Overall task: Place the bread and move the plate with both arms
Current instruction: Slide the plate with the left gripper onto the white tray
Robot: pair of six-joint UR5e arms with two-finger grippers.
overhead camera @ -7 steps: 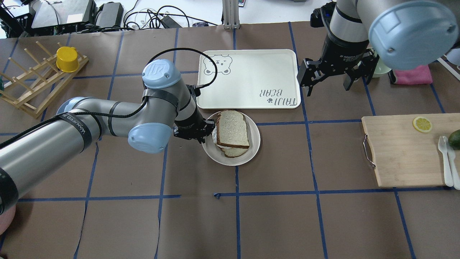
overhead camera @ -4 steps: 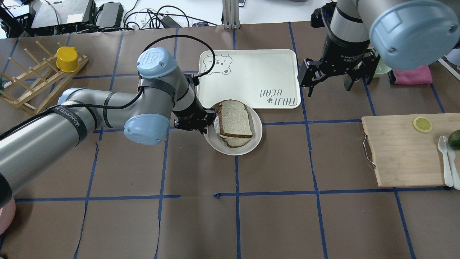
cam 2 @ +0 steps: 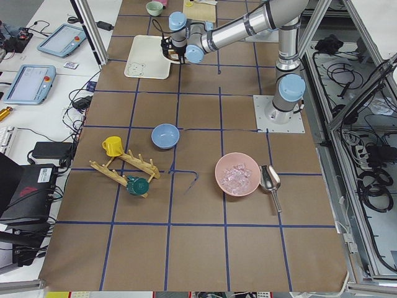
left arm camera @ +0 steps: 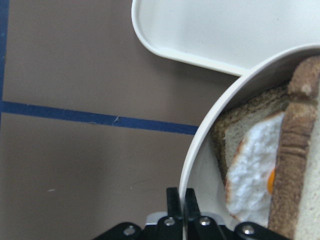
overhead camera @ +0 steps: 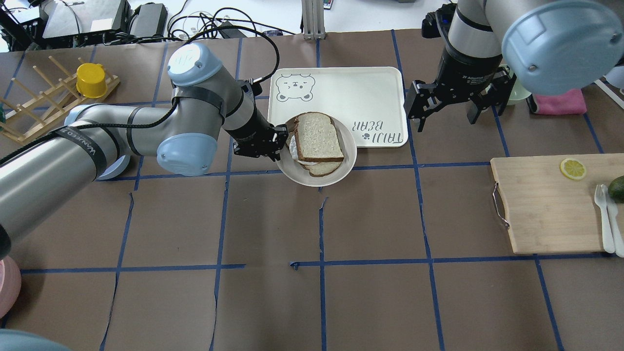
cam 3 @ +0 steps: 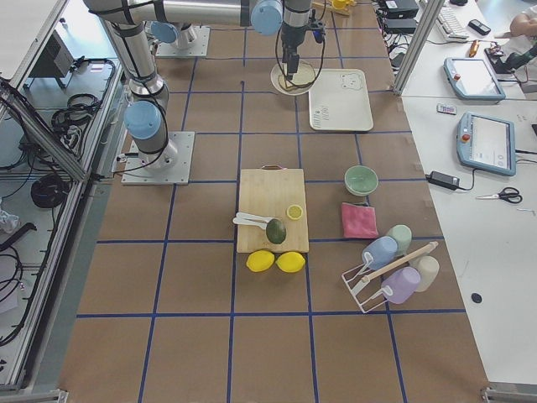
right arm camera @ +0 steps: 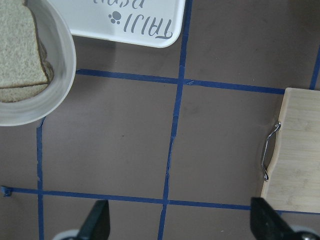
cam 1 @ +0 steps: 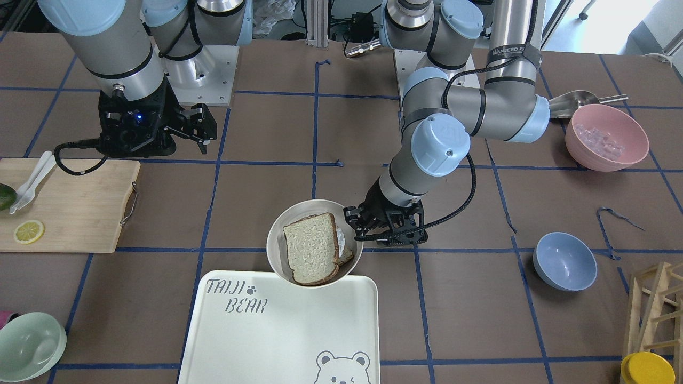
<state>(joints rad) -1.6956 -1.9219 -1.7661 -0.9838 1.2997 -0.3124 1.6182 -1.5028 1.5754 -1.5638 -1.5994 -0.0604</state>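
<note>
The off-white plate (overhead camera: 336, 178) hangs partly over the near edge of the bear-print tray (overhead camera: 351, 92). The plain bread (overhead camera: 317, 136) lies on top of an egg-topped slice (left arm camera: 250, 170) in the plate. My left gripper (overhead camera: 280, 144) is shut on the plate's left rim; the left wrist view shows its fingers (left arm camera: 175, 205) pinching the rim (left arm camera: 200, 150). My right gripper (overhead camera: 446, 119) is open and empty, to the right of the tray. The right wrist view shows the plate (right arm camera: 60, 65) and bread (right arm camera: 17, 50) at its top left.
A wooden cutting board (overhead camera: 546, 204) with a lemon slice and cutlery lies at the right. A dish rack (overhead camera: 48, 112) with a yellow cup is at the far left. A blue bowl (cam 1: 564, 260), a pink bowl (cam 1: 607, 136) and a green bowl (cam 1: 29, 346) stand around.
My left gripper has carried the plate with the bread away from the robot and slightly right, so it now overlaps the tray's near edge. The right arm has not moved.
</note>
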